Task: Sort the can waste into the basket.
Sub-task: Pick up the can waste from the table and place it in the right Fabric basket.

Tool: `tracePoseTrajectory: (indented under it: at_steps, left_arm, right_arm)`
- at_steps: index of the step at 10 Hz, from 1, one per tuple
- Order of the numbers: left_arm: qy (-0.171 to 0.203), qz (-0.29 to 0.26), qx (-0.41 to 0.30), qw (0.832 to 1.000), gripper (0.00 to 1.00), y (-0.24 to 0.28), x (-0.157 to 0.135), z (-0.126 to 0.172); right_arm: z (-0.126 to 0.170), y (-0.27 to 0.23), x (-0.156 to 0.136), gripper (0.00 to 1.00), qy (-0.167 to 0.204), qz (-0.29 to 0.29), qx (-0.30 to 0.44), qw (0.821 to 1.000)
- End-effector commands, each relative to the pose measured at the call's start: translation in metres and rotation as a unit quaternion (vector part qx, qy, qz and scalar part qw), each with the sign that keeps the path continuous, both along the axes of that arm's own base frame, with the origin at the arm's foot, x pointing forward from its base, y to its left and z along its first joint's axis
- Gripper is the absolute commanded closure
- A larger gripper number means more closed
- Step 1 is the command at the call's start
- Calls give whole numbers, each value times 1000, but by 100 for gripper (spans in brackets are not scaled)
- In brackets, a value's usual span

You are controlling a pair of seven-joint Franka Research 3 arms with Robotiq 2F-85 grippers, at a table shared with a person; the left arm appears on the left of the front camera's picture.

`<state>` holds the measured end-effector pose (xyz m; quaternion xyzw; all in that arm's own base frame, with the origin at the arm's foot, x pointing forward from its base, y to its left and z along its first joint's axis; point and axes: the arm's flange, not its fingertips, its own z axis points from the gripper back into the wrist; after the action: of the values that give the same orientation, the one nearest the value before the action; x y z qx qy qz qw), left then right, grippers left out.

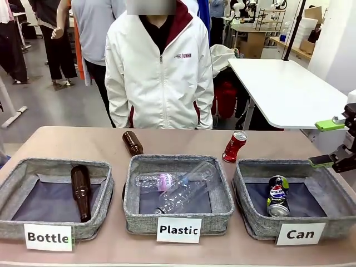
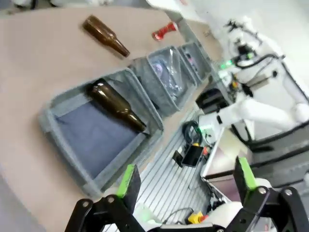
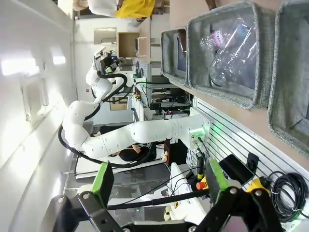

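Red can (image 1: 234,146) is standing tilted on the table (image 1: 67,144), just behind the basket (image 1: 256,222); the blue can (image 1: 277,196) is already lying inside. It's dented, so probably light, thin and a bit slick: pinch it gently mid-body. Right gripper (image 1: 325,143) hangs at the basket's right side, wide open and empty. Left gripper (image 2: 186,175), same, sits off the near edge.

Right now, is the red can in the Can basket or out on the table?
Out. The red can sits on the table beyond the Can basket; the blue can lies inside it.
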<state>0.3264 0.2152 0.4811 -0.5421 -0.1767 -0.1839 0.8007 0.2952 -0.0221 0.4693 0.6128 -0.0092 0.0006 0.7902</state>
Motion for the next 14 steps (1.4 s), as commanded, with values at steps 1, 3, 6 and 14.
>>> tracePoseTrajectory:
  at_steps: [1, 3, 6, 14]
  left_arm:
    - [1, -79, 15, 997, 0, -51, 17, -16]
    - [6, -136, 12, 991, 0, -98, 35, -29]
    - [-26, -188, 29, 981, 0, -156, 55, -52]
    - [2, -165, 16, 986, 0, -134, 47, -35]
  right_arm:
    - [0, -3, -3, 0, -5, 6, 0, 1000]
    - [0, -3, -3, 0, -5, 6, 0, 1000]
    - [0, -3, -3, 0, -5, 6, 0, 1000]
    - [-20, -17, 125, 0, -494, 87, -316, 806]
